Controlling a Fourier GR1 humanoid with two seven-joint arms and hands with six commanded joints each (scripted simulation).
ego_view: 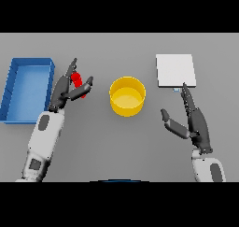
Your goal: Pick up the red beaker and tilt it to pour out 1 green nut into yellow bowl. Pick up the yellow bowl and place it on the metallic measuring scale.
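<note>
Red beaker (79, 82): I log it toward the left of the tabletop, between the blue tray and the yellow bowl, mostly hidden by my left hand (65, 90). The fingers lie along its far-left side and the thumb along its near-right side, but the hand is still open around it. I cannot tell whether it rests on the tabletop or is lifted.

Yellow bowl (127, 96): I see it upright near the tabletop's centre, apart from both hands. Its inside looks plain yellow; I make out no nut in it.

Metallic measuring scale (175, 70): a pale square plate toward the far right of the tabletop, well apart from the bowl.

Blue tray (14, 88): a rectangular bin along the left edge.

Right hand (196, 123): I see it toward the near right, fingers straight and spread, thumb held out, fingertips just short of the scale's near edge, gripping nothing.
</note>
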